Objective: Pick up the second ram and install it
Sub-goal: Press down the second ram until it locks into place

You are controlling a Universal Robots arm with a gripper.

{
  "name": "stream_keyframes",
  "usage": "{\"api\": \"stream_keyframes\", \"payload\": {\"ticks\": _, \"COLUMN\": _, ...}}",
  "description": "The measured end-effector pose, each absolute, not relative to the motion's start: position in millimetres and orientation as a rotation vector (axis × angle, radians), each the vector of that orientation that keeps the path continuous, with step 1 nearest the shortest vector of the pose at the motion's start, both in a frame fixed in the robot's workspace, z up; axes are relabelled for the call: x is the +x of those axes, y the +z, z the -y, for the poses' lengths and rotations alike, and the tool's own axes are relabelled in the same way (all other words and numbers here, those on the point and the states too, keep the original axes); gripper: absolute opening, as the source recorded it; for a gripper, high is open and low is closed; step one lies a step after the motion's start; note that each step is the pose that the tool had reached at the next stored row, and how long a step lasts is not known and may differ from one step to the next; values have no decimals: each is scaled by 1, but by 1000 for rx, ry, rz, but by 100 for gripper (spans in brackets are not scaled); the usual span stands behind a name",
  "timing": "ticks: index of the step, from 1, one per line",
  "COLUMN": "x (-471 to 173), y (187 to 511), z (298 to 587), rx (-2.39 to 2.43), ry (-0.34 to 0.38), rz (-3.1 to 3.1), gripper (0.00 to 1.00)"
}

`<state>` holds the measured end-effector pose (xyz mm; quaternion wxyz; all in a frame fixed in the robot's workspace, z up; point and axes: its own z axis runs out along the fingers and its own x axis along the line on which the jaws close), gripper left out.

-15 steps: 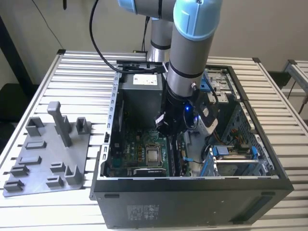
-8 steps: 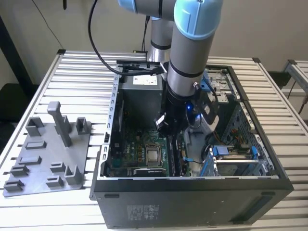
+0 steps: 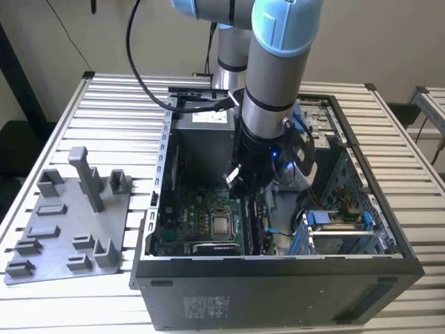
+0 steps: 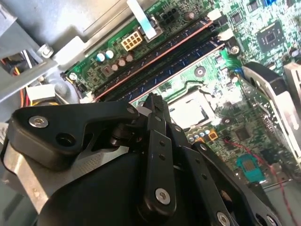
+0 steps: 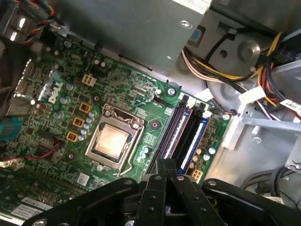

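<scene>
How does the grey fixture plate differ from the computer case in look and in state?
The grey fixture plate is light and flat, with small upright blocks; the computer case is a black, deep, open box showing a green motherboard. The plate lies at the exterior view's left, the case to its right. The pincer reaches into the case, away from the plate. Both rest on the slatted table.

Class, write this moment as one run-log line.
arm: inside open computer case | gripper: jaws together, above memory slots | motherboard: processor socket exposed | fixture plate: outside case
</scene>
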<state>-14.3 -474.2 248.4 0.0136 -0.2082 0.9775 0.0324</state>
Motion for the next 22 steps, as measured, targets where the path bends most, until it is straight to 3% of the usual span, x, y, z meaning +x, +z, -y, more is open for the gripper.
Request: {"api": "stream_keyframes", "payload": {"ticks": 22, "x": -14, "y": 248, "z": 474, "rx": -1213, "ry": 95, "rz": -2839, "gripper": 11}}
